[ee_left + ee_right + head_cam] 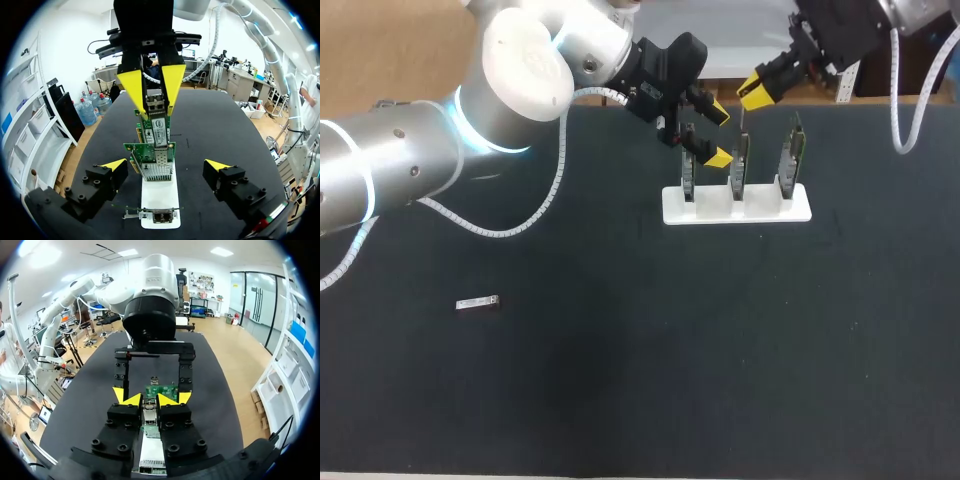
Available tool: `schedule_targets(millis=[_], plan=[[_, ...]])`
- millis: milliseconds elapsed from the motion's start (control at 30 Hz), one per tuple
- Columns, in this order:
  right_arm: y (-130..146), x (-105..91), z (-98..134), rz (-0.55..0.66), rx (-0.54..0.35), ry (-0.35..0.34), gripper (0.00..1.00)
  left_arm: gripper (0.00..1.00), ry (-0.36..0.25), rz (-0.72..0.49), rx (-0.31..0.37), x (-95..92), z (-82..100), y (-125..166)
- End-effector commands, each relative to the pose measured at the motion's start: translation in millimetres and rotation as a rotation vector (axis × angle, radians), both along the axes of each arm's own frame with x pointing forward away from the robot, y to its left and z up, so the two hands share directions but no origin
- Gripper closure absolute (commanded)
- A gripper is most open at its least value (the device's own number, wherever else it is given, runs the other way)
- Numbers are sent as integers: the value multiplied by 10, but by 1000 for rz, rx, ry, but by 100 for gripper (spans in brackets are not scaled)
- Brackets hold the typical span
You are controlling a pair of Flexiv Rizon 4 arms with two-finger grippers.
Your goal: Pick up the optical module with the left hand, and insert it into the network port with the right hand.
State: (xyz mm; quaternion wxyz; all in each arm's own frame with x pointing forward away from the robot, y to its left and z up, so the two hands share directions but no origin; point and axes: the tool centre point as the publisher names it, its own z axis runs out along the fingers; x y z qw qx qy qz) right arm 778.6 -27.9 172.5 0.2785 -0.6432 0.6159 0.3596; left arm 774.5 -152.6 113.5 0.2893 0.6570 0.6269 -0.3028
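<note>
The left gripper (718, 136) hangs spread wide beside the white stand (735, 212) of upright network cards (740, 165). The right gripper (757, 92) pinches a silver optical module (149, 413) at one card's top. A second module (478, 302) lies on the table (670, 380), well apart from the stand, and the print on a card's white label (159, 134) is too fine to make out.

Dark matte tabletop (620, 390), carrying: white rectangular slotted stand (736, 206), far side; small silver-and-black oblong module (478, 302), lying well apart.

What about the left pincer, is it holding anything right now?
No, the left pincer is open, its yellow tips wide apart on either side of the white stand, with nothing gripped between them.
</note>
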Motion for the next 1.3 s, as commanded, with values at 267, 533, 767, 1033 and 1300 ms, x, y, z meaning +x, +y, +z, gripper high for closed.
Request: schedule_targets(millis=[267,533,767,1033,1300], plan=[[-4,-15,-41,-12,-2,4,100,0,4,-4,5,30,2,-12],[-6,-15,-54,-17,0,7,100,0,4,-4,5,30,2,-12],[-1,-16,28,-15,11,-19,100,0,4,-4,5,30,2,-12],[-14,17,8,-19,5,-20,100,0,4,-4,5,30,2,-12],[-13,18,-25,-19,8,-8,100,0,4,-4,5,30,2,-12]])
